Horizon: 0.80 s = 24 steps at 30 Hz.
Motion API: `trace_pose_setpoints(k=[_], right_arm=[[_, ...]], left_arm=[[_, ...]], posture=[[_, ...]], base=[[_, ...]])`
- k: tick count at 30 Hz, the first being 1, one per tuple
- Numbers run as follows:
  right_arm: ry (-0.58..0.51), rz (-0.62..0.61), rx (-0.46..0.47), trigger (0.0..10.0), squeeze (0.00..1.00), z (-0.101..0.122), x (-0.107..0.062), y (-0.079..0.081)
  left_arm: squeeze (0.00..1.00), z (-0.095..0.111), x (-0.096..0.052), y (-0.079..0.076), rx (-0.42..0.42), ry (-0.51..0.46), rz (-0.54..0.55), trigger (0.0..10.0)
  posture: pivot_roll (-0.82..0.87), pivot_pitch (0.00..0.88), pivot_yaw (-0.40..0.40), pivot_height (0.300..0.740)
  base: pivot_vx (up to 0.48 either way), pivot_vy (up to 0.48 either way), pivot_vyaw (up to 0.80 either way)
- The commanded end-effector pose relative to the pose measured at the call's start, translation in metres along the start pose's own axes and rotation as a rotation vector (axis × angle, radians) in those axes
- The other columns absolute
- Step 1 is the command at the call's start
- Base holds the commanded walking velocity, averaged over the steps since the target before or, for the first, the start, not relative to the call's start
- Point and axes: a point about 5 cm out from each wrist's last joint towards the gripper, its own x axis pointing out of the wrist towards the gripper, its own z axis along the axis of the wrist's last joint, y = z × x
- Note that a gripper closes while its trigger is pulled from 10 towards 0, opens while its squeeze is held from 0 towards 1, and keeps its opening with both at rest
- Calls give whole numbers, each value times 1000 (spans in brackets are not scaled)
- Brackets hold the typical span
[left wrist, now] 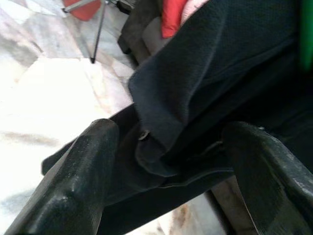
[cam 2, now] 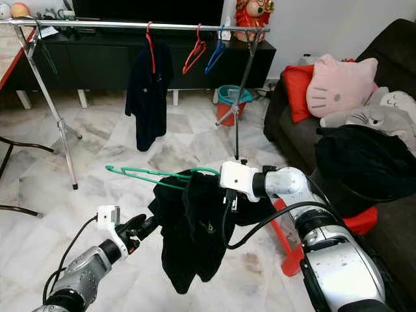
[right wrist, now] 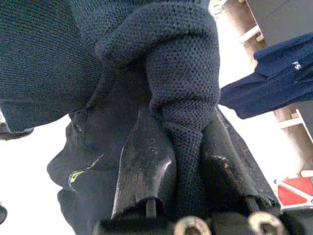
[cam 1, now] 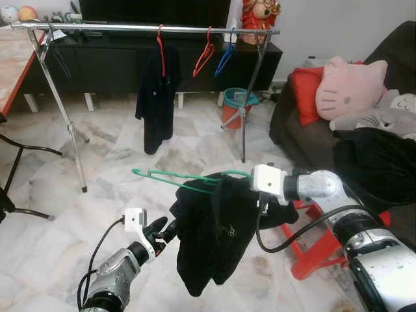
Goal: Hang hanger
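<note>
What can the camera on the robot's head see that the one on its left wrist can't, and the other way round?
The left eye view takes in the metal clothes rail, a dark garment hanging from a red hanger, the sofa with a pink cat cushion, and the green hanger carrying the black shirt. The left wrist view gives a close look at the left gripper: its two fingers are spread, with a fold of cloth between them. Both show the black shirt and the marble floor.
</note>
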Motion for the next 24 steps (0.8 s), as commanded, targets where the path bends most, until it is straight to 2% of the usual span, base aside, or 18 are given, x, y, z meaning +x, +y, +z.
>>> trace_pose_setpoints(k=[1, 15, 21, 22, 23, 24], right_arm=[[-32, -23, -36, 0, 0, 12, -2, -12], [-71, 6, -52, 0, 0, 21, 1, -14], [-77, 15, -52, 0, 0, 21, 1, -14], [-77, 16, -52, 0, 0, 21, 1, -14], [-78, 17, -52, 0, 0, 21, 1, -14], [-77, 18, -52, 0, 0, 21, 1, -14]], left_arm=[[0, -3, 4, -7, 6, 27, -41, 10000], [0, -3, 16, -12, 82, 82, -36, 10000], [0, -1, 18, -11, 91, 75, -8, 10000], [0, -1, 18, -11, 96, 75, -2, 4157], [0, -1, 18, -10, 101, 75, 4, 588], [0, -1, 18, -10, 102, 76, 6, 0]], posture=[[63, 0, -174, 740], [57, 0, -176, 740], [54, 0, -177, 740], [54, 0, -177, 740], [54, 0, -177, 740], [54, 0, -177, 740]], base=[[0, 0, 0], [0, 0, 0], [0, 0, 0], [0, 0, 0], [0, 0, 0], [0, 0, 0]])
